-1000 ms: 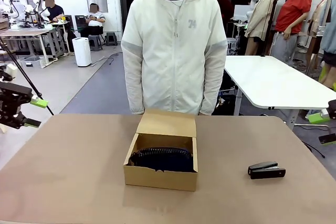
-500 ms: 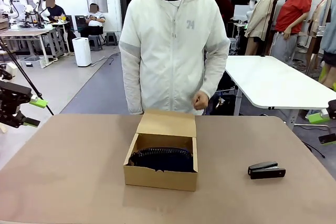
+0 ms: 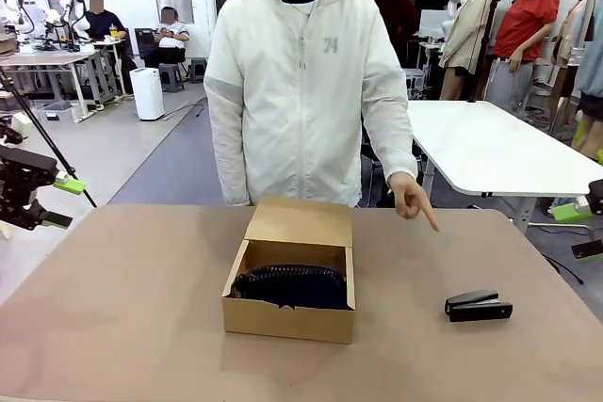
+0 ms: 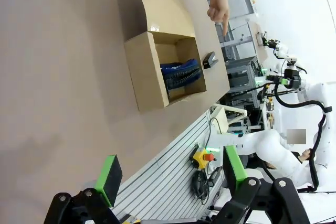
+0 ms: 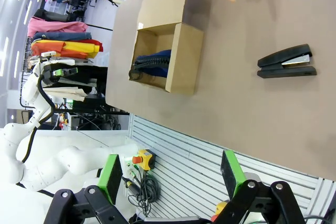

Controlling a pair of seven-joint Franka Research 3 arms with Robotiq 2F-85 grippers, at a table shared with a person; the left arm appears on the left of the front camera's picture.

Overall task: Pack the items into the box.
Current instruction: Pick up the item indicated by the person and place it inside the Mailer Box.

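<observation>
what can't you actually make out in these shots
Box floor, front view: the near wall and the navy pouch hide whatever lies beneath.
Pouch's lower part, front view: hidden by that wall.
Right claw, front view: cut off by the picture's right edge.
Stapler markings, every view: too small to read.

bright, even light from overhead; the brown worktop shows no glare. the box throws a soft, faint shadow toward the camera, the stapler a thin dark one right under it. the front view is sharp nearby, softer far back. both wrist views bend straight lines near the edges; the left tool and right tool look slightly soft. the left wrist view's top right corner is washed out white.
</observation>
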